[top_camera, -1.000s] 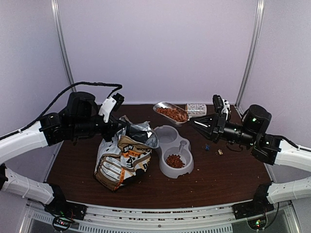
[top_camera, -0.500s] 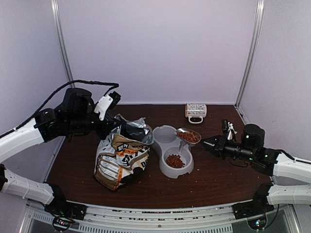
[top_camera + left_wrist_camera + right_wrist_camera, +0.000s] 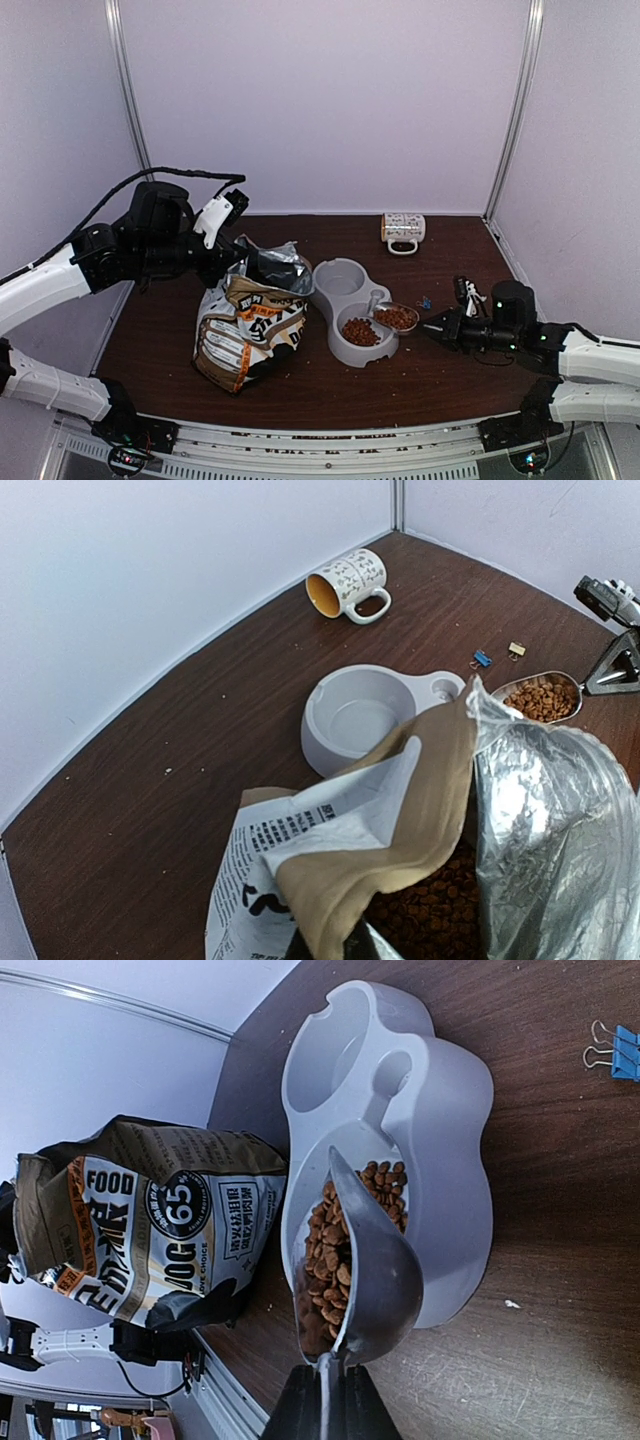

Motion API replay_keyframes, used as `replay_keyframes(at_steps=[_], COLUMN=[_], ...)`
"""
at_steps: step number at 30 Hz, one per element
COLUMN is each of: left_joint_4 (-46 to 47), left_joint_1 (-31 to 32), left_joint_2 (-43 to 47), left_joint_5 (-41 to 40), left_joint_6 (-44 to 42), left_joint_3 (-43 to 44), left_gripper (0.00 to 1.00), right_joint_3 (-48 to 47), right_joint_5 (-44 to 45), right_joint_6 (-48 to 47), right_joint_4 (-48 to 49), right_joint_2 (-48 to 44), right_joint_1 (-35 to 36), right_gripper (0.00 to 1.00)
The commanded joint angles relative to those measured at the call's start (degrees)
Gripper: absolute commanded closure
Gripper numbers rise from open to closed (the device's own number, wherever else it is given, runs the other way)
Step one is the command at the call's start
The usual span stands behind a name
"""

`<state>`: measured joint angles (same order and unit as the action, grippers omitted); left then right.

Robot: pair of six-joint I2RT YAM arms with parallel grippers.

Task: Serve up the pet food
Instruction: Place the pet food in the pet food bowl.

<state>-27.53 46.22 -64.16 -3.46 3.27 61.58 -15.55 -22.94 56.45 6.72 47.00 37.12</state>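
The pet food shows in three places: a heap in the near compartment (image 3: pixel 360 332) of the grey double bowl (image 3: pixel 340 290), a load in the metal scoop (image 3: pixel 397 317), and more inside the open bag (image 3: pixel 430 900). My right gripper (image 3: pixel 432 326) is shut on the scoop's handle and holds the scoop at the right rim of the near compartment. In the right wrist view the gripper (image 3: pixel 325 1405) grips the scoop (image 3: pixel 385 1270), with kibble (image 3: pixel 330 1250) in it. My left gripper (image 3: pixel 238 262) is shut on the top edge of the printed bag (image 3: pixel 245 330), holding it open and upright; it also shows in the left wrist view (image 3: pixel 332 947).
A patterned mug (image 3: pixel 403 231) lies on its side at the back right. A blue binder clip (image 3: pixel 425 301) and a small tan clip (image 3: pixel 516 649) lie on the table right of the bowl. The far bowl compartment (image 3: pixel 360 715) holds no kibble.
My right gripper has brought the loaded scoop down and nearer, from high behind the bowl to the right rim of the near compartment. The left arm and bag have barely moved.
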Motion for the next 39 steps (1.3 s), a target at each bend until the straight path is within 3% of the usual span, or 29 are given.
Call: replay_keyframes(at_steps=[1,39], left_joint_4=[5.69,5.29], left_joint_1=[-0.78,-0.78], left_joint_2=[0.55,0.51], left_joint_5=[-1.72,-0.87], left_joint_6=[-1.39,-1.53], left_joint_3=[0.45,0.28], left_gripper=[1.00,1.00], right_joint_3=[-0.67,-22.26], right_joint_5=[-0.25,0.66], right_joint_6=[-4.51,-24.64], right_joint_4=[-2.30,-33.32], right_joint_2=[-1.38,7.07], right_joint_1=[-0.71,-0.83], right_gripper=[1.00,1.00])
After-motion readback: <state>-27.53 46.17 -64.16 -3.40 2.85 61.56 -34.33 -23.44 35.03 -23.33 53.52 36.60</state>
